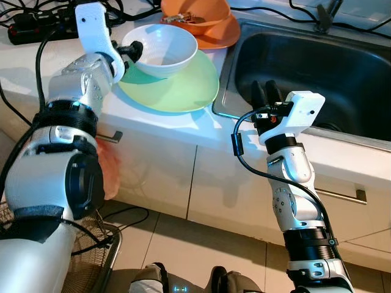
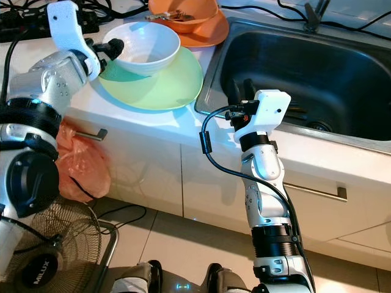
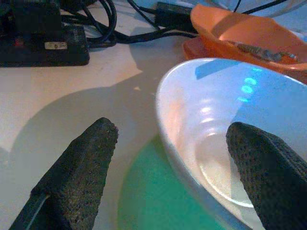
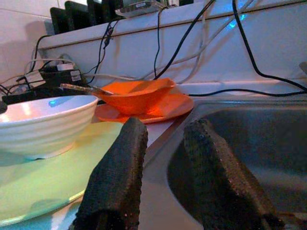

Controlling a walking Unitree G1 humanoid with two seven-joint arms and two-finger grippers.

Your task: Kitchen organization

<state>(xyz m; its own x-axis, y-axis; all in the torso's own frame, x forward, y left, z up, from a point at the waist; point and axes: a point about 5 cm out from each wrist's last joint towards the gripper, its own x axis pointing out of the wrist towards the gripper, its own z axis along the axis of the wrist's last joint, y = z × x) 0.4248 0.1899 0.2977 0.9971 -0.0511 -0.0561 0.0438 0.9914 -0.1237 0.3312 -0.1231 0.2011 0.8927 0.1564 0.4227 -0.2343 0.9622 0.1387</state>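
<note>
White bowl (image 1: 160, 50) rim between left pincer (image 3: 172, 177) fingers.

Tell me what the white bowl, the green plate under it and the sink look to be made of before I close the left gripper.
White bowl: probably glazed ceramic, though melamine is possible; glossy, with ridged walls and sharp highlights. Green plate: likely plastic or melamine; thin, evenly coloured, soft sheen. Sink: stainless steel, brushed grey with dull reflections. The left gripper straddles the bowl's rim, open.
</note>
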